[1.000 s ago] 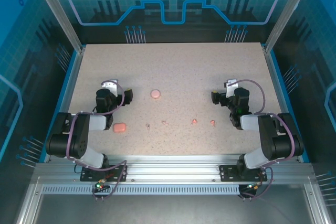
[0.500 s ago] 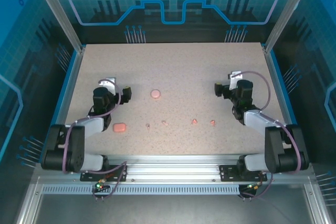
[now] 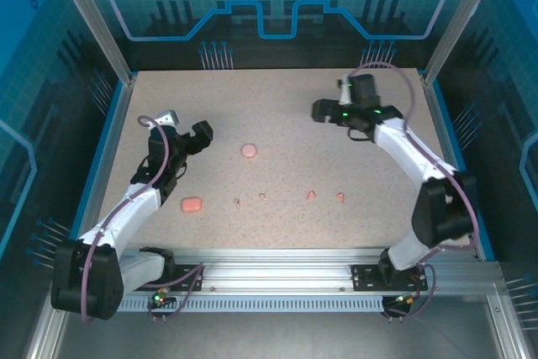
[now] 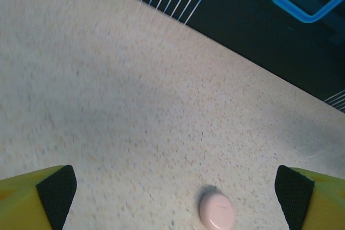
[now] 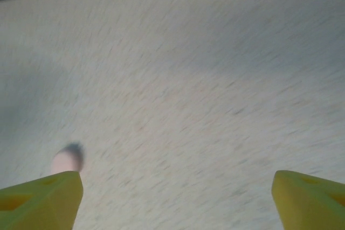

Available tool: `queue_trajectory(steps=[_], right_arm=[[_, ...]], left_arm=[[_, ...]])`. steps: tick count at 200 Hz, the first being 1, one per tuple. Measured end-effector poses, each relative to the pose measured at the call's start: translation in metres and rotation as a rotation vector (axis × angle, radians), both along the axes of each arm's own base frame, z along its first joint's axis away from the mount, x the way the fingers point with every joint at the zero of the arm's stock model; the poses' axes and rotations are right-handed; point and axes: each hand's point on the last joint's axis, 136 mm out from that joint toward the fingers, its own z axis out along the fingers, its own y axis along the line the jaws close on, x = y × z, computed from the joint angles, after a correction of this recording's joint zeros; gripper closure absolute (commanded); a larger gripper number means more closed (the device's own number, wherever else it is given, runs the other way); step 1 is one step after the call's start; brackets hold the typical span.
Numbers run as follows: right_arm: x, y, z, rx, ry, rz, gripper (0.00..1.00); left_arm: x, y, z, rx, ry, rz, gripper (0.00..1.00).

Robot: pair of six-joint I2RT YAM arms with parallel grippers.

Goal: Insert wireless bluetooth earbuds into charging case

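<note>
fingers (image 4: 54,192) of the left gripper (image 4: 175,189) and right gripper (image 5: 178,195) stand spread, empty. the earbuds (image 3: 311,195) lie in a row at lower centre; we judge them light, slippery: pinch across the body.

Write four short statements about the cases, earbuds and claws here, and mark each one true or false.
1. The left claw is open, with the round case lying on the table in front of it. True.
2. The right claw is clamped shut. False: its fingers stand wide apart with nothing between them.
3. The four earbuds lie in a rough row on the table, with the rectangular case off the row's left end. True.
4. One earbud sits on top of the round case. False: all four lie on the table, apart from both cases.
</note>
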Motion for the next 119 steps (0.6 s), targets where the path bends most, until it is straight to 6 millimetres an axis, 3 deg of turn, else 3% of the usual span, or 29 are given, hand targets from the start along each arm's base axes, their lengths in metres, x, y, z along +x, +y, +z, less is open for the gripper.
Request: queue_trajectory(steps=[26, 53, 79, 119], right_arm=[[-0.016, 0.079, -0.025, -0.021, 0.17, 0.093, 0.09], [-0.038, 0.14, -0.054, -0.089, 0.292, 0.138, 0.09], [-0.05, 0.171, -0.077, -0.156, 0.364, 0.139, 0.09], [-0.043, 0.194, -0.096, -0.228, 0.39, 0.101, 0.09]], left_arm=[[-0.007, -0.005, -0.015, -0.121, 0.072, 0.054, 0.01], [-0.011, -0.002, -0.029, -0.189, 0.14, 0.121, 0.01], [-0.014, 0.007, -0.033, -0.209, 0.161, 0.185, 0.01], [-0.007, 0.032, -0.023, -0.243, 0.152, 0.276, 0.01]])
